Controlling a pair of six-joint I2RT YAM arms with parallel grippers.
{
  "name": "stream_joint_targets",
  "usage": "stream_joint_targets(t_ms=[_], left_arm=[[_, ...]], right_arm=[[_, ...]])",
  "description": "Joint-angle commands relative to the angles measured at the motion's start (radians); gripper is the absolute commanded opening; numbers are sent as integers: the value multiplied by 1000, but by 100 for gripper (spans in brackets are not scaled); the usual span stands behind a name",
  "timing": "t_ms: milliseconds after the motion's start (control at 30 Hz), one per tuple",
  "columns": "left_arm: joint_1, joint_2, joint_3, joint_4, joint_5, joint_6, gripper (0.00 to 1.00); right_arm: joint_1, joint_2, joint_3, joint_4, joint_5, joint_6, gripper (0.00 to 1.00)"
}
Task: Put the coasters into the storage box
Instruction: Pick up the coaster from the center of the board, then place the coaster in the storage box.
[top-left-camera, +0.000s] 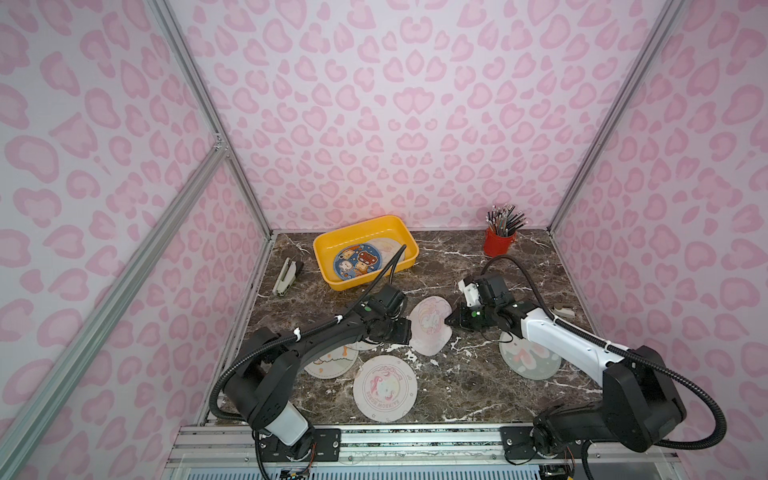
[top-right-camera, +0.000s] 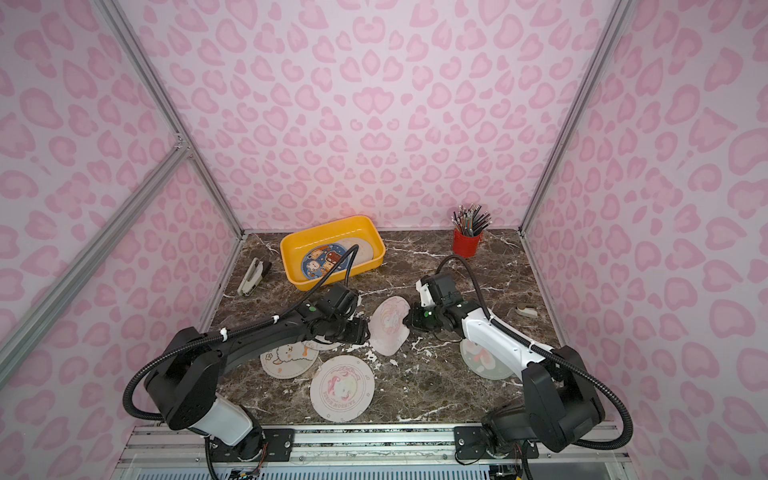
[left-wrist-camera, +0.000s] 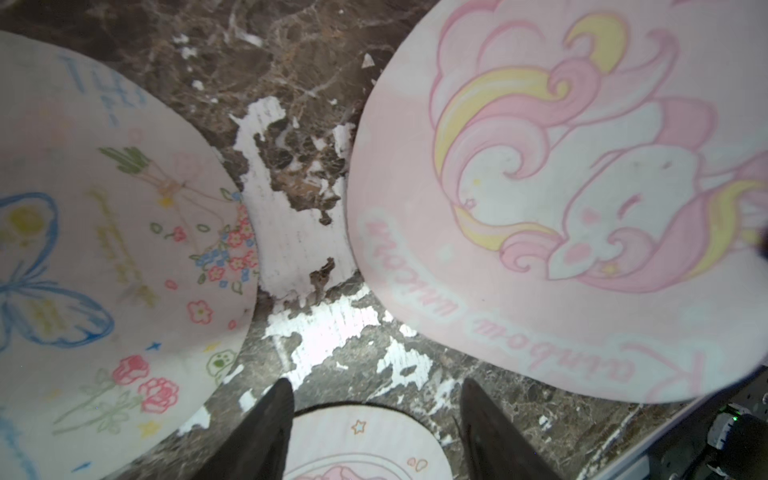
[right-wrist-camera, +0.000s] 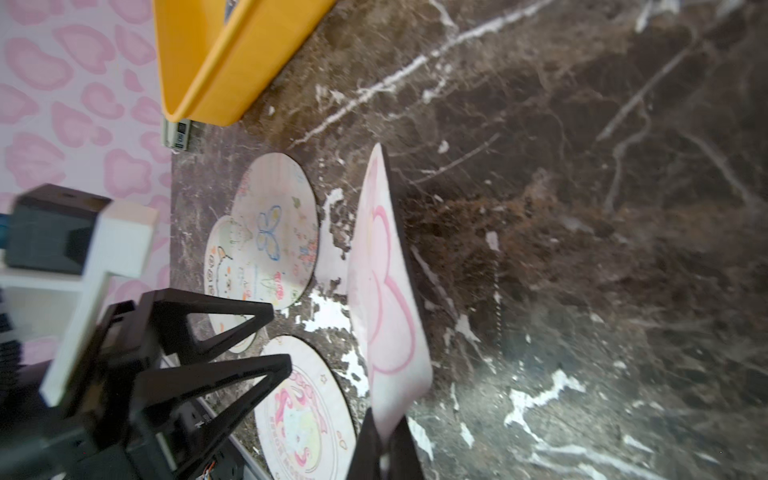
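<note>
Rainbow unicorn coaster (top-left-camera: 430, 328) at frame centre, tilted up steeply, pinched at its right rim in the clamped right gripper (top-left-camera: 449, 321). Left gripper (left-wrist-camera: 376, 395) just beside, spread, empty. Yellow storage box (top-left-camera: 353, 284) up-left, likely nearer the left arm.

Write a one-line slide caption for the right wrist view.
Right gripper shut on the edge of a tilted pink-printed coaster over the marble tabletop, yellow storage box beyond.
</note>
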Motion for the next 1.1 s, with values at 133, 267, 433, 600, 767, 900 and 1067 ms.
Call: stream_joint_targets(t_ms=[133, 267, 433, 600, 767, 900, 1067], left_arm=[[61, -98, -86, 20, -19, -8, 72], [90, -149, -135, 19, -25, -9, 73], [119, -201, -183, 20, -28, -12, 74], [142, -239, -209, 13, -29, -8, 75], [164, -267, -226, 2, -30, -3, 76], [180, -277, -238, -3, -25, 5, 76], [199, -283, -251, 0, -16, 9, 76]], right_arm=[[32, 79, 183, 3, -26, -33, 0], [41, 141, 301, 16, -36, -50, 0], [52, 239, 439, 44, -46, -73, 0], [58, 364, 594, 105, -83, -77, 0], [72, 505, 765, 117, -125, -101, 0], [81, 626, 920, 96, -147, -122, 0], [93, 777, 1112, 86, -194, -123, 0]])
